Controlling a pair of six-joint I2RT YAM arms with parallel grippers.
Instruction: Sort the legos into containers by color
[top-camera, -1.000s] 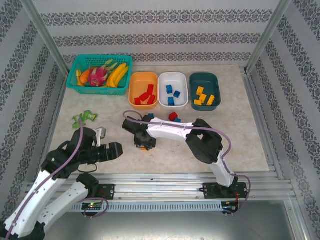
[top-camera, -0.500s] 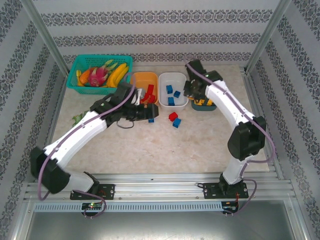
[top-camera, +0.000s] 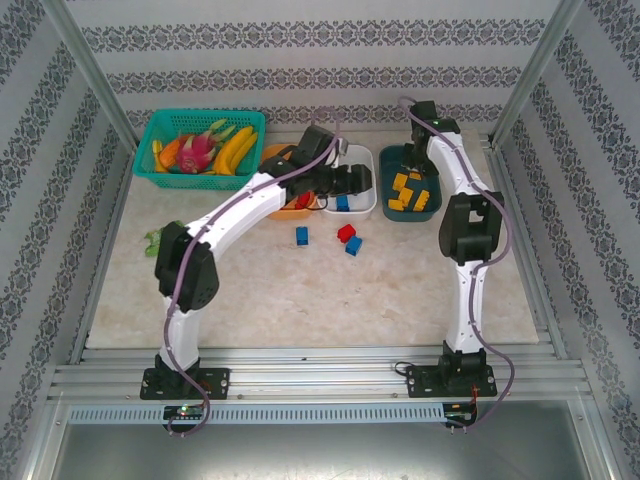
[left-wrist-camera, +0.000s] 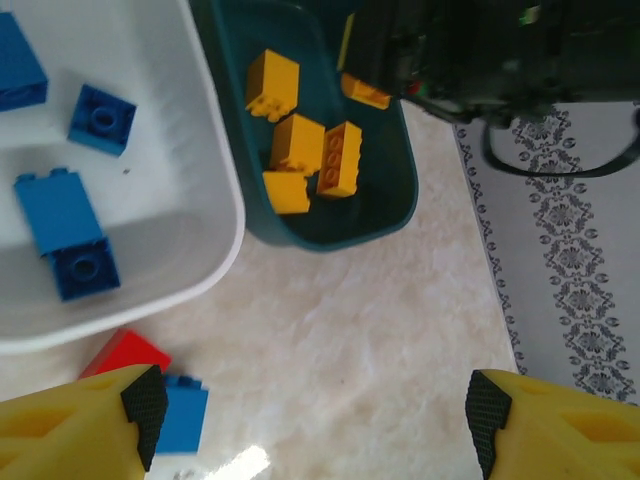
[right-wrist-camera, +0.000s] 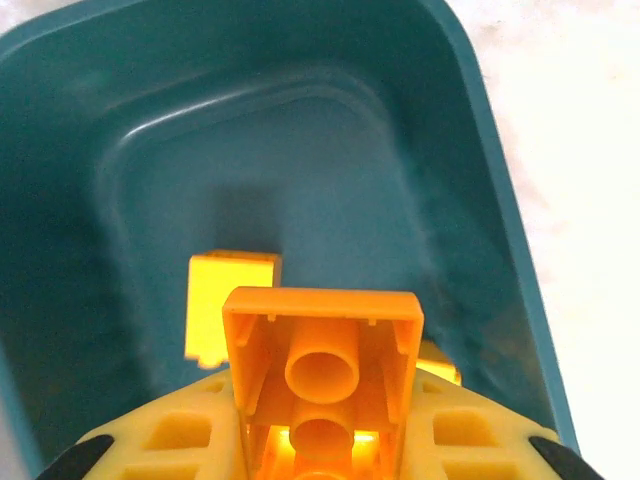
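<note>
Three bricks (top-camera: 346, 232) (two blue) are left unsorted on the table (top-camera: 300, 290); a yellow brick (right-wrist-camera: 322, 350) is gripped by the right end effector (right-wrist-camera: 320, 445); the left end effector (left-wrist-camera: 305, 420) is held open.

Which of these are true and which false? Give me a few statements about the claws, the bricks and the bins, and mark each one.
1. The right gripper is shut on a yellow-orange brick above the dark teal bin. True.
2. The left gripper is carrying a blue brick. False: its jaws stand open with nothing between them.
3. Every brick sits in a bin. False: two loose blue bricks and a red brick lie on the table in front of the bins.
4. The white bin holds blue bricks. True.
</note>
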